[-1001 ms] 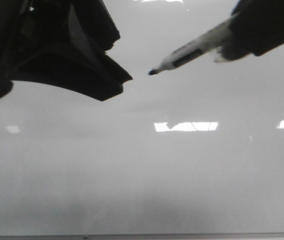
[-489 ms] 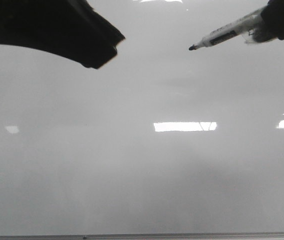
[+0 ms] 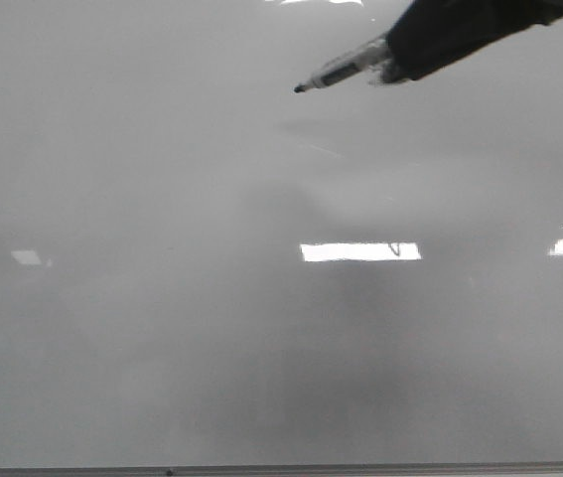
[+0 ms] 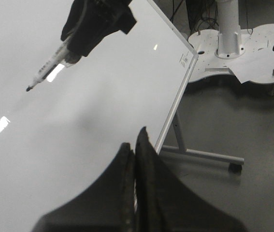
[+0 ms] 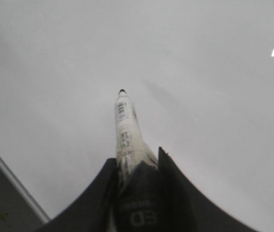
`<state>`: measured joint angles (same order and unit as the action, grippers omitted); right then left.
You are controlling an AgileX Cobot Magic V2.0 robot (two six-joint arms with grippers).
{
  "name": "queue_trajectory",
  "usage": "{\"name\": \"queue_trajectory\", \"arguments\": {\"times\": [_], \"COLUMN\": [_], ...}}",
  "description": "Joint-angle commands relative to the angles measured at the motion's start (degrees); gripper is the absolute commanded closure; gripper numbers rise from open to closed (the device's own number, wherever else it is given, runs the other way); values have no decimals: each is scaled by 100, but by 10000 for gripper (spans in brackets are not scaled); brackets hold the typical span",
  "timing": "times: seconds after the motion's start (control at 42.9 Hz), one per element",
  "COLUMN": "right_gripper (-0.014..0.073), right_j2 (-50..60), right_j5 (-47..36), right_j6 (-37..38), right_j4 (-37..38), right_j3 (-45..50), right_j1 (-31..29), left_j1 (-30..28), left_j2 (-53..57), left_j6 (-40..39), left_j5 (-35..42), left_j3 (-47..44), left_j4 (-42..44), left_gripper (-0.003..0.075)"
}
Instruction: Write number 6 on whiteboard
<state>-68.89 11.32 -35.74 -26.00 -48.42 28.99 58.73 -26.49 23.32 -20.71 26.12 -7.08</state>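
The whiteboard [image 3: 162, 328] fills the front view as a glossy pale grey panel. No black digit shows on it in any view. My right gripper [image 3: 400, 55] comes in from the upper right, shut on a white marker [image 3: 346, 70] whose dark tip points left, above the board's surface. The right wrist view shows the marker [image 5: 127, 130] held between the jaws of the right gripper [image 5: 137, 162] over the board [image 5: 214, 96]. My left gripper [image 4: 136, 140] is shut and empty, off the board's side, looking at the right gripper [image 4: 76, 48] and the marker [image 4: 47, 70].
Bright rectangular light reflections [image 3: 360, 251] lie on the board. Its thin grey frame edge [image 3: 281, 467] runs along the bottom. In the left wrist view the board's stand leg [image 4: 199, 154] and a white pedestal base [image 4: 233, 43] stand on the dark floor.
My left gripper has risen out of the front view. My right gripper first drew back up and right, then moved left again with the marker, its tip now higher than a second ago.
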Motion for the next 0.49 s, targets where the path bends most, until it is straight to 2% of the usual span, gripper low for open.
{"name": "queue_trajectory", "arguments": {"times": [0.0,0.186,0.466], "right_gripper": [662,662,662], "right_j2": [-209,-751,-1566], "right_j5": [-836,-1382,-1041], "right_j6": [-24,-24,-24], "right_j4": [-78,-78,-140], "right_j3": [-444,-700,-1022], "right_j1": [9,-5,215], "left_j1": [-12,-12,-12], "left_j2": [269,357,357], "left_j6": [-56,-56,-56], "left_j5": [473,456,468], "left_j3": [74,74,74], "left_j4": [-102,-102,-102], "left_gripper": [741,741,741]}}
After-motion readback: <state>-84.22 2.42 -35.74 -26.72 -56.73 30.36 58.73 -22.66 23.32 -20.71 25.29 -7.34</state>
